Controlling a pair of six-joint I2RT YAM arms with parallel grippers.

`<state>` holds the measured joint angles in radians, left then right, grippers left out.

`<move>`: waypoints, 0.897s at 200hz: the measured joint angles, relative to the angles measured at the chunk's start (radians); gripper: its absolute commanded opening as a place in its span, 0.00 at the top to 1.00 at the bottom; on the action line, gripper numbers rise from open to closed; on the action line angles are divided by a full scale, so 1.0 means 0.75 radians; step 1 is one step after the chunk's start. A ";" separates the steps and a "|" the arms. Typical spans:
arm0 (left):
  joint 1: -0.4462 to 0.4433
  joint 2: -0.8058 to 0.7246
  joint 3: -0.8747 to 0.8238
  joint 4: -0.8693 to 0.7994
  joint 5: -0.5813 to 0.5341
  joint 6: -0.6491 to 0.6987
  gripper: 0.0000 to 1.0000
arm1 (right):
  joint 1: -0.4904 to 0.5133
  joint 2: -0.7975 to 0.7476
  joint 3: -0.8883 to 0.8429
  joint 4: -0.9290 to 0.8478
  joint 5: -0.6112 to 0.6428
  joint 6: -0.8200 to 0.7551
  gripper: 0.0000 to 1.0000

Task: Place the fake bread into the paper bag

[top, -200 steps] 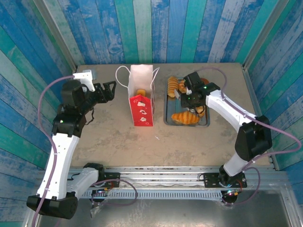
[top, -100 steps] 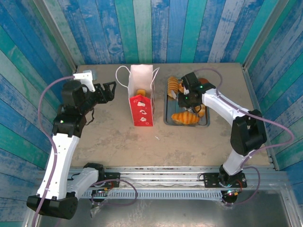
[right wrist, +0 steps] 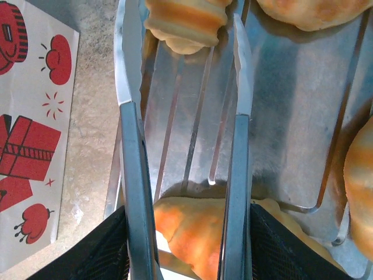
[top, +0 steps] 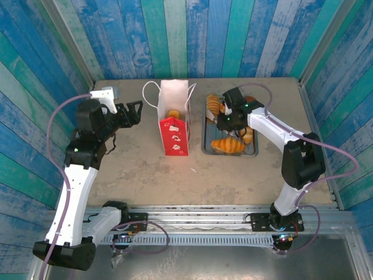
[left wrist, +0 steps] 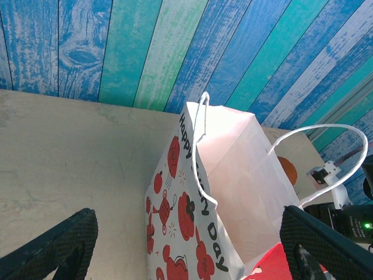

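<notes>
The left gripper [top: 135,112] hangs released over the left side of the table [top: 145,169], jaws wide and facing the paper bag [top: 173,119]. The bag is white with red panels and cord handles, and it stands upright near the far edge. One piece of golden pastry lies inside it. Just right of it, across a thin strip of bare table, a grey tray [top: 204,140] carries the rest of the fake bread [top: 228,144], glossy croissants and rolls. The right gripper [top: 224,121] clasps metal tongs [right wrist: 135,175] over the tray. The near half of the table lies bare.

The left wrist view reads the bag's black lettering. The right wrist view shows the tong blades apart, flanking a roll's end.
</notes>
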<state>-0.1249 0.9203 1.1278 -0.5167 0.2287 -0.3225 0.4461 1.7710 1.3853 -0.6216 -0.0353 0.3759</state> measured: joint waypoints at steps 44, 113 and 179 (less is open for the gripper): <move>0.000 -0.003 -0.012 -0.003 0.001 -0.001 0.13 | -0.004 0.066 0.045 0.002 -0.004 -0.003 0.48; 0.000 -0.011 -0.025 -0.003 0.001 -0.002 0.12 | -0.004 0.146 0.143 -0.034 -0.004 -0.022 0.49; 0.000 -0.014 -0.054 -0.001 0.012 -0.020 0.12 | -0.004 0.199 0.203 -0.068 0.005 -0.047 0.60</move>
<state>-0.1249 0.9096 1.0874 -0.5171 0.2379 -0.3378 0.4435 1.9202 1.5375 -0.6724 -0.0315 0.3405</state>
